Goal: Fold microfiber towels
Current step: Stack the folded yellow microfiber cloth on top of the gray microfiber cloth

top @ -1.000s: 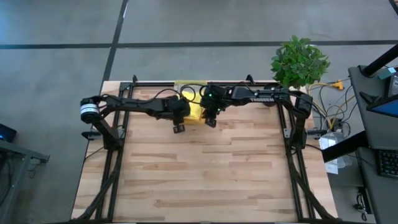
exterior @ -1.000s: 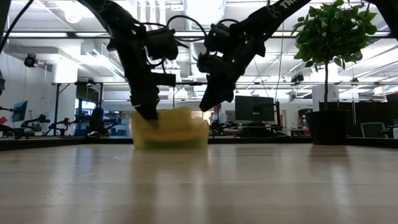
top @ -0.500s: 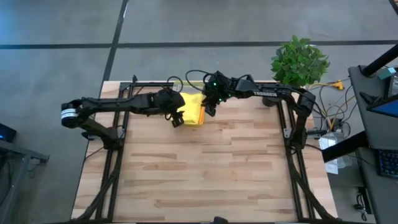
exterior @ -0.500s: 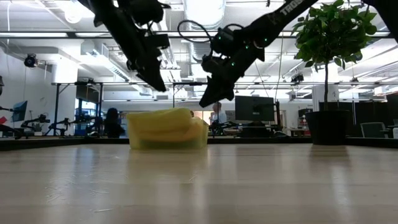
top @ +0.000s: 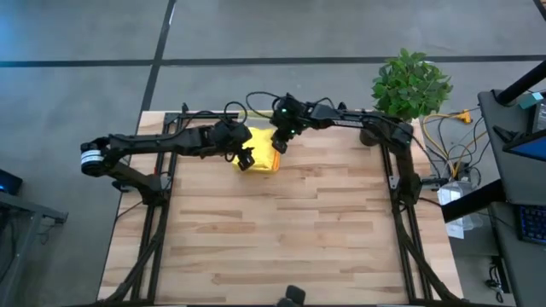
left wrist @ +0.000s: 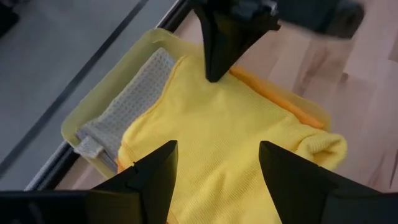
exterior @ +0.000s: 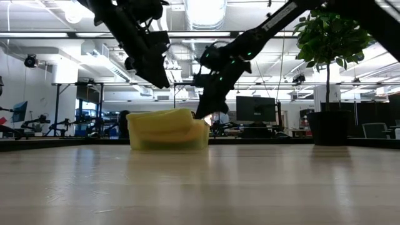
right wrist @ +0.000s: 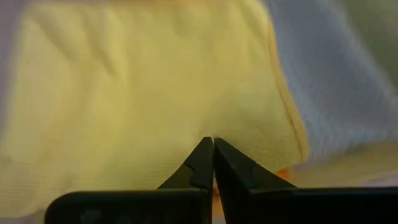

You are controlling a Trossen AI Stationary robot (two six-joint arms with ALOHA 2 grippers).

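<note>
Right hand [right wrist: 213,144] pressed together, tips at the yellow towel [left wrist: 217,130] in the tray [left wrist: 134,59] toward twelve o'clock of the tabletop [top: 290,230]; left hand [left wrist: 214,171] spread above; seemingly tucking the towel down into place, next moving away.

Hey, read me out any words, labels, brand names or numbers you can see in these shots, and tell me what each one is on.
No text can be read in any view.
Right arm: any marking on its casing is too small to read from above.
Monitors in the room behind: too far and blurred to read.
Yellow towel and tray: no print or label showing.
</note>
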